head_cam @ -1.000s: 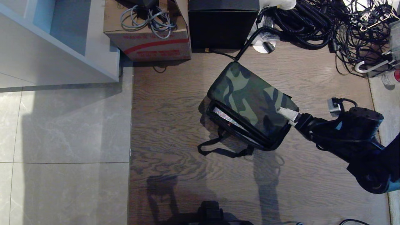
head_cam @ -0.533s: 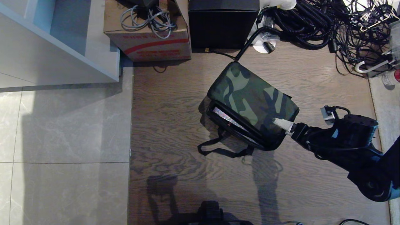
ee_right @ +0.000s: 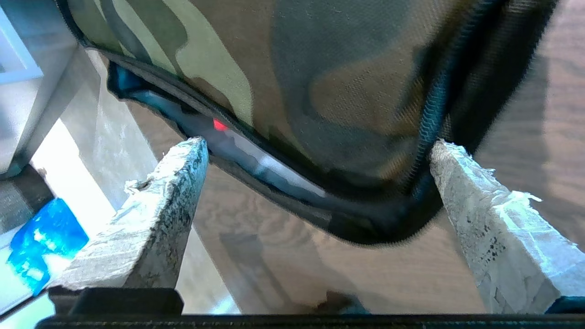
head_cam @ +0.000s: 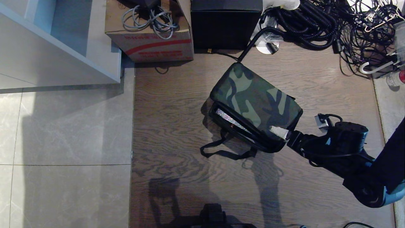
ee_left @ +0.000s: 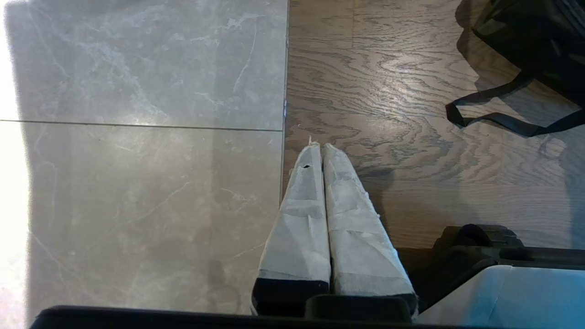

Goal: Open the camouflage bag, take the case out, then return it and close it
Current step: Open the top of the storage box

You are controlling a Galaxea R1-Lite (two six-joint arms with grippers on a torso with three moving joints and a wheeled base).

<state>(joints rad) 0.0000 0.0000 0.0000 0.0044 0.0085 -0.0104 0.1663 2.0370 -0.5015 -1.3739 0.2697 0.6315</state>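
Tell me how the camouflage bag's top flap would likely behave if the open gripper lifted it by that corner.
The camouflage bag looks like soft fabric, so its flap would probably bend rather than lift flat. The right gripper straddles a rounded corner, which may slip free.

Most of the silver speckled hard case (head_cam: 228, 119) is buried under the green camouflage soft bag's (head_cam: 256, 99) flap, only a sliver peeking out, and up close the bag's corner is pretty blurry in the right wrist view.
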